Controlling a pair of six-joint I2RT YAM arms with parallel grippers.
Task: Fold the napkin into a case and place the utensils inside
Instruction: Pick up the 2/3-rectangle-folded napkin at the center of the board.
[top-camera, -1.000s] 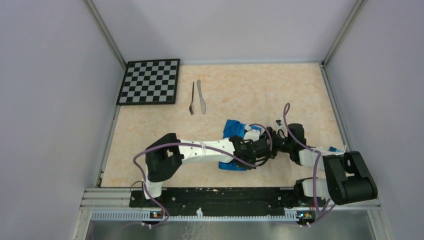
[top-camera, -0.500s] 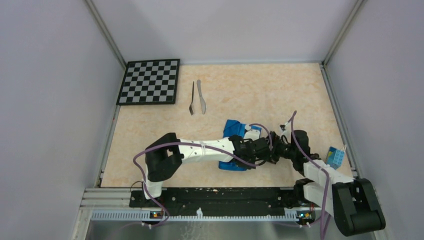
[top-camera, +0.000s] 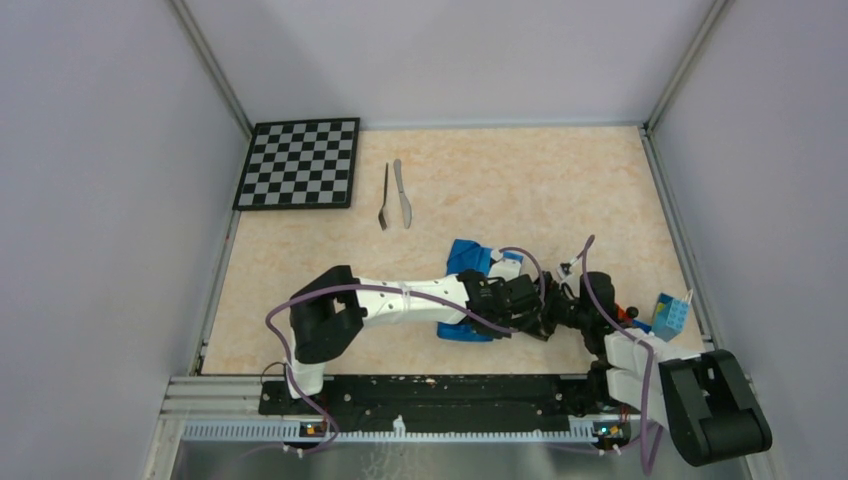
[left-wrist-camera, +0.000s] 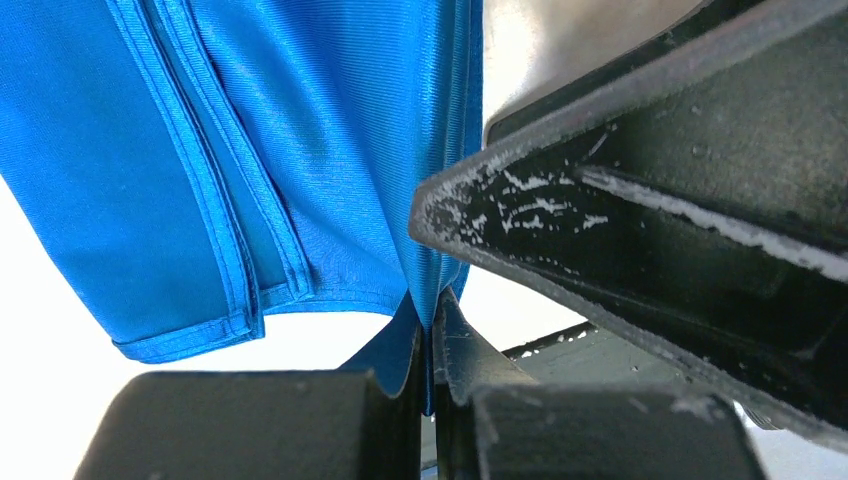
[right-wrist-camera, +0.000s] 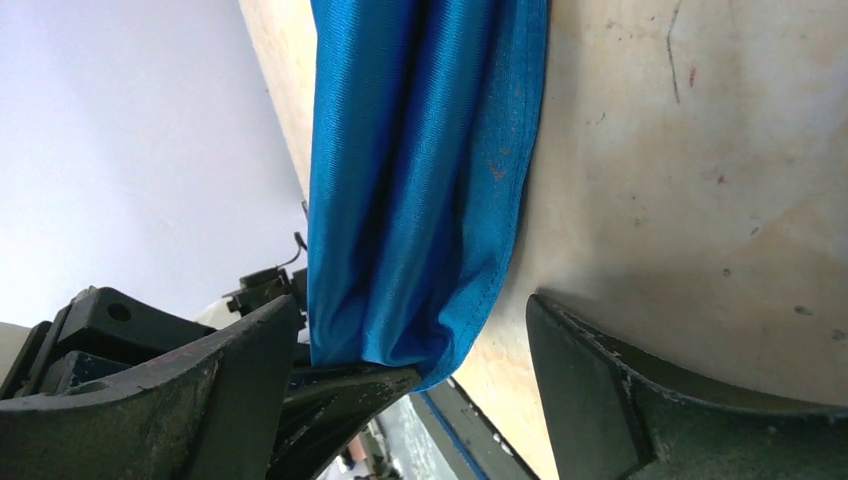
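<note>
The bright blue napkin (top-camera: 463, 257) lies bunched in the middle of the table, mostly hidden under my left arm. My left gripper (top-camera: 522, 303) is shut on a fold of the napkin (left-wrist-camera: 330, 150), pinched between its jaws (left-wrist-camera: 430, 325). My right gripper (top-camera: 553, 312) is open right beside it, its fingers (right-wrist-camera: 250, 380) either side of the napkin's hanging end (right-wrist-camera: 420, 200) and the left finger. The dark fork (top-camera: 384, 197) and pale grey knife (top-camera: 402, 192) lie side by side at the far left centre, away from both grippers.
A black-and-white checkerboard (top-camera: 300, 163) lies at the far left corner. A small blue and yellow object (top-camera: 672, 315) sits by the right wall near my right arm. Walls close in the table on three sides.
My right arm has folded down and back toward the near right corner, uncovering the small blue and yellow object. Its gripper has shifted toward the near edge, staying close to the left gripper. The left arm has not moved.
</note>
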